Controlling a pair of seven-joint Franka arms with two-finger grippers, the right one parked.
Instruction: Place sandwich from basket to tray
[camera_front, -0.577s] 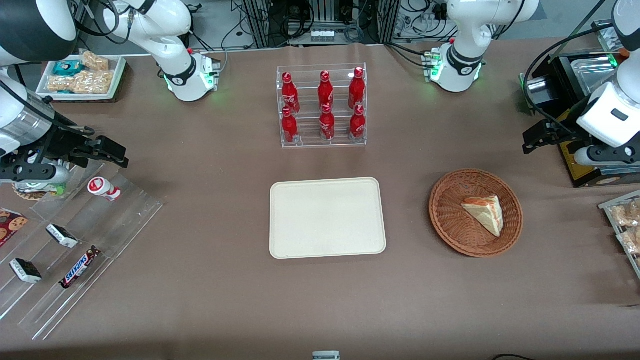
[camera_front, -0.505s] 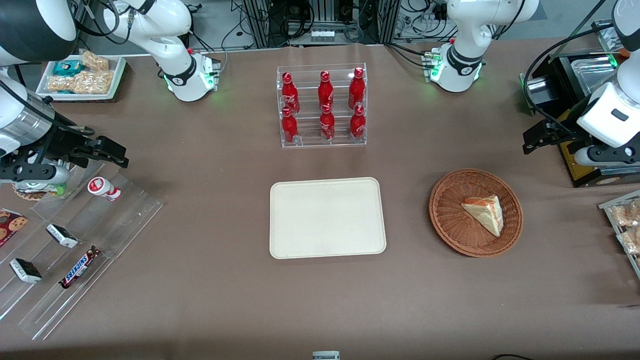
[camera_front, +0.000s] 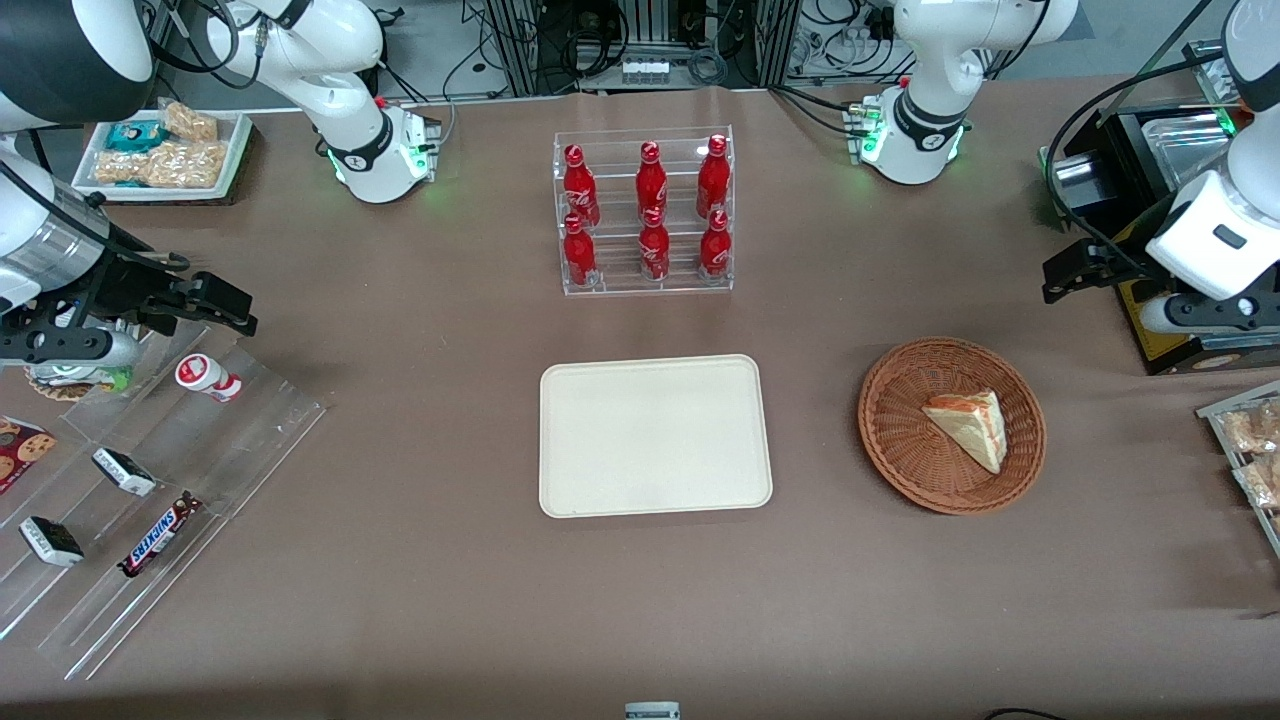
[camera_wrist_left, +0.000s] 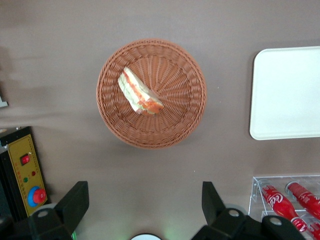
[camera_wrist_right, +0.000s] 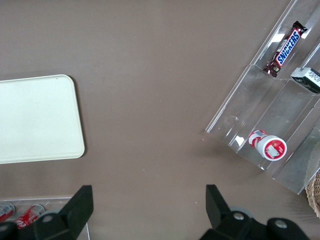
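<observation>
The sandwich (camera_front: 968, 426) lies in the basket (camera_front: 900, 440); the tool (camera_wrist_left: 141, 202) hovers above the table, fingers apart, holding nothing; tray (camera_front: 655, 436) near the basket

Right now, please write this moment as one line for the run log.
gripper: open, above table, clear of basket | sandwich: in basket | tray: nothing on it | step: approach

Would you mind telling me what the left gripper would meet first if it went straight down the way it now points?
Probably bare table. The left gripper, jaws open, points down at bare table between the basket and the arm's base, farther from the front camera than the sandwich; height is unclear.
</observation>
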